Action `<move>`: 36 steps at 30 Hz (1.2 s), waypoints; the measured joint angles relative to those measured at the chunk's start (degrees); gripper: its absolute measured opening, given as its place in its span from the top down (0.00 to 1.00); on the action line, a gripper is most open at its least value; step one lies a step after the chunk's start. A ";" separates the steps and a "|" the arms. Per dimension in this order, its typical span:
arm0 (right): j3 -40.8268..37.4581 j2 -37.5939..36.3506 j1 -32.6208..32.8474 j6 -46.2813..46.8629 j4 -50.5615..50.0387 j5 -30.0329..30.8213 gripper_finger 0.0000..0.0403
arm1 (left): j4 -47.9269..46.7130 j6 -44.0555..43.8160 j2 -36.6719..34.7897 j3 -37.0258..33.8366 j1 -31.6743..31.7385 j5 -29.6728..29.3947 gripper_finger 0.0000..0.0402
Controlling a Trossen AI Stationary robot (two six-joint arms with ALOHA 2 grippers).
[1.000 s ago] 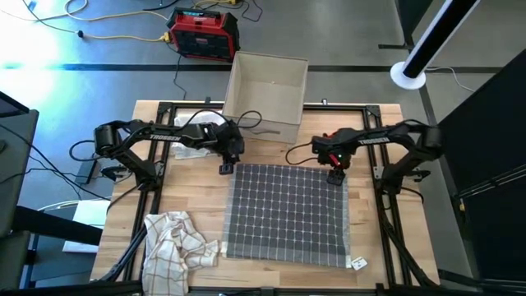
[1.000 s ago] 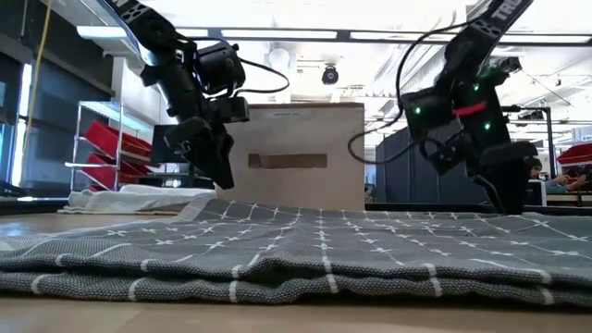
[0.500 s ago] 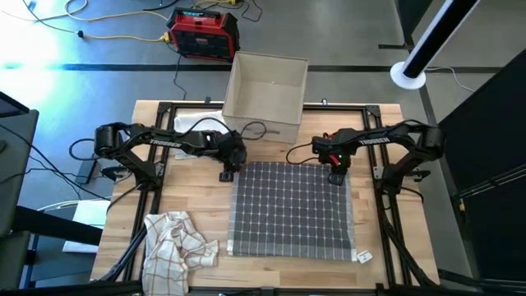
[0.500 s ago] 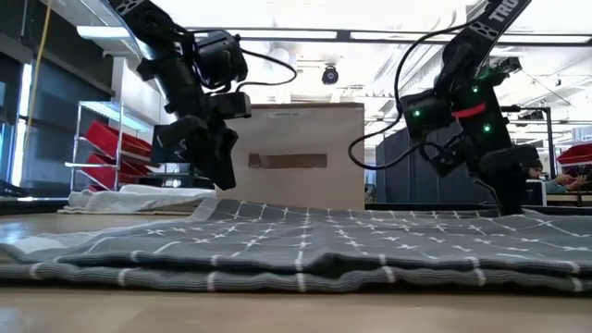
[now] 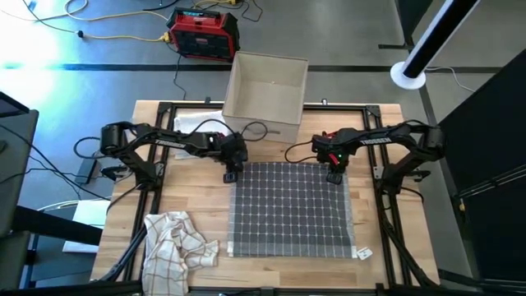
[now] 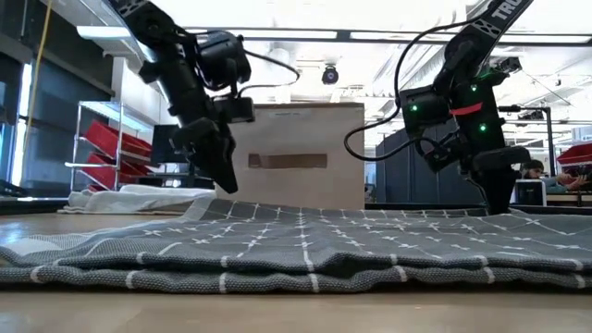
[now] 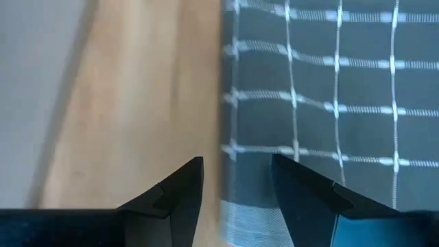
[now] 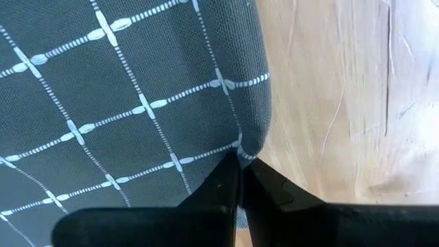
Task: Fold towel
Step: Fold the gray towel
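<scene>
At frame centre on the desk [image 5: 193, 197]: grey grid towel [image 5: 289, 210], flat, soft, limp (best taken by corners). Upper-left corner: left end effector [image 7: 236, 185] parted, straddling the edge. Upper-right corner: right end effector [image 8: 240, 180] pinched onto cloth. Lower right: small tag [image 5: 362, 254], unreadable.

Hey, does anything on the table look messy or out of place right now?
Yes: a crumpled checked cloth lies bunched at the table's near left corner, beside the flat grey towel. The towel's own tag sticks out past its near right corner.
</scene>
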 joint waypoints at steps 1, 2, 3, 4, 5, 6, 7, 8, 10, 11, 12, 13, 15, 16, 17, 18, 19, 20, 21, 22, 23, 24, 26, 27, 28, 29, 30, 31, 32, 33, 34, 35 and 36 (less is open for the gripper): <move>-0.02 -0.02 0.00 -0.10 -0.04 0.02 1.00 | -0.01 -0.62 0.92 0.00 0.00 0.78 0.59; -0.02 -0.02 0.00 -0.19 -0.08 0.08 1.00 | 0.03 -0.77 1.97 0.00 0.00 1.44 0.59; -0.02 -0.03 0.00 -0.19 -0.17 0.22 1.00 | 0.17 -0.71 3.06 0.00 -0.08 1.83 0.59; -0.01 -0.08 0.00 -0.23 -0.32 0.43 1.00 | 0.48 -0.45 4.20 0.00 -0.09 1.85 0.59; -0.02 -0.13 0.03 -0.34 -0.46 0.71 1.00 | 0.84 -0.08 5.32 0.05 -0.09 1.87 0.59; -0.02 -0.13 0.02 -0.47 -0.62 0.88 1.00 | 1.37 0.49 6.27 0.25 0.03 1.79 0.59; -0.02 -0.13 0.00 -0.59 -0.68 0.87 1.00 | 1.59 0.84 7.23 0.29 0.27 1.58 0.59; -0.02 -0.13 0.00 -0.64 -0.73 0.88 1.00 | 1.65 0.83 8.04 0.39 0.46 0.99 0.59; -0.02 -0.13 0.00 -0.65 -0.76 0.79 1.00 | 2.49 0.74 9.12 0.55 0.89 0.42 0.62; -0.02 -0.13 0.00 -0.64 -0.76 0.78 1.00 | 2.55 0.49 9.22 0.55 1.12 0.36 0.64; -0.02 -0.13 0.00 -0.63 -0.76 0.74 1.00 | 2.59 0.12 9.22 0.55 1.27 0.06 0.68; -0.02 -0.13 0.00 -0.62 -0.76 0.72 1.00 | 2.59 0.10 9.09 0.50 1.31 -0.31 0.73; -0.02 -0.13 0.00 -0.29 -0.69 0.72 1.00 | 2.28 -0.31 8.28 0.33 1.36 -1.71 0.87; -0.02 -0.13 0.00 -0.09 -0.66 0.72 1.00 | 1.51 -0.31 7.82 0.29 1.37 -2.75 0.93; 0.01 -0.17 0.00 0.13 -0.68 0.74 1.00 | 0.81 -0.57 7.30 0.51 1.43 -3.49 0.96; 0.09 -0.17 0.00 0.56 -0.70 0.72 1.00 | -0.07 -0.97 6.90 1.00 1.46 -4.41 0.97; 0.37 -0.17 0.00 1.23 -0.74 0.74 1.00 | -1.55 -1.41 6.62 1.64 1.45 -5.63 0.97; 0.73 -0.37 0.00 1.41 -0.55 0.80 1.00 | -3.38 -1.61 6.44 2.37 1.44 -7.01 0.97; 1.16 -0.75 0.13 1.69 -0.52 1.26 1.00 | -5.23 -1.66 6.24 3.24 1.44 -8.29 0.97; 1.80 -1.40 0.32 2.19 -0.71 2.10 1.00 | -7.27 -1.48 6.06 4.14 1.46 -9.56 0.98; 2.38 -2.37 0.55 2.53 -1.48 3.24 1.00 | -8.76 -0.91 5.82 5.21 1.46 -10.82 0.99; 3.05 -3.36 0.92 2.82 -2.25 4.52 1.00 | -9.97 -0.50 5.60 6.31 1.46 -12.10 0.99; 4.46 -5.75 1.83 3.63 -3.67 6.92 1.00 | -12.63 0.30 5.35 8.39 1.44 -15.29 0.99; 5.20 -7.14 2.43 4.26 -3.96 8.54 1.00 | -14.21 0.64 5.40 9.27 1.44 -17.08 0.99; 5.92 -8.59 3.10 5.12 -4.42 10.27 1.00 | -15.46 0.64 5.44 10.04 1.44 -18.83 0.99; 6.49 -10.10 3.82 5.86 -4.96 12.02 1.00 | -16.15 0.62 5.46 10.72 1.45 -20.60 0.99; 6.84 -11.59 4.62 6.64 -5.50 13.64 1.00 | -16.46 0.52 5.42 11.27 1.46 -21.99 0.99; 7.13 -13.14 5.58 6.83 -6.10 15.24 1.00 | -16.77 0.04 5.39 11.75 1.46 -23.04 0.99; 7.26 -14.93 6.75 6.77 -6.25 17.11 1.00 | -17.35 -0.63 5.39 12.21 1.45 -24.05 0.99; 7.32 -16.76 8.19 6.20 -6.32 18.79 1.00 | -18.13 -1.29 5.39 12.57 1.27 -24.99 0.99; 7.35 -18.56 9.88 5.64 -6.51 20.20 1.00 | -18.77 -2.11 5.39 12.80 1.02 -26.06 0.99; 7.37 -20.23 11.60 5.45 -6.68 21.40 1.00 | -19.15 -2.94 5.39 12.92 0.69 -27.13 0.99; 7.37 -21.77 13.39 5.77 -6.67 22.28 1.00 | -19.74 -4.17 5.35 12.94 0.26 -28.21 0.99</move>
